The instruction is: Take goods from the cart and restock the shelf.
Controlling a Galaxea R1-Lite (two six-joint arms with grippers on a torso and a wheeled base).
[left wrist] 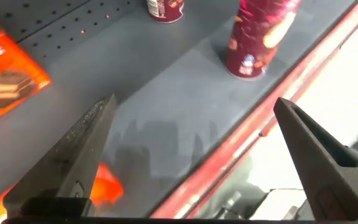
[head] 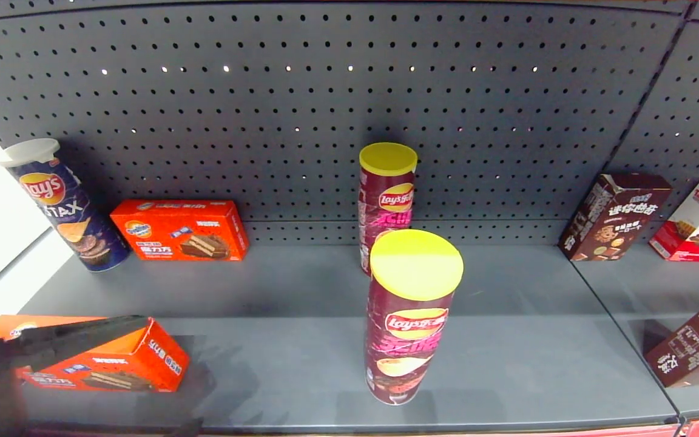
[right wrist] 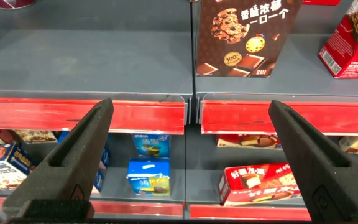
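The orange box [head: 155, 359] is laid at the front left of the shelf [head: 289, 297]. The left tool [left wrist: 193, 102] is held wide open near it, with nothing gripped. The right tool [right wrist: 190, 104] is opened wide and is empty too.

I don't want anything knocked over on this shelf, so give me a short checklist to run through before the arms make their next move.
1. Left end effector open with nothing between its fingers: ok.
2. Left end effector clear of the front orange wafer box: cannot tell; they overlap in the head view.
3. The front orange wafer box resting on the shelf: ok.
4. Right end effector open and empty: ok.
5. Front maroon chip can upright and apart from that box: ok.
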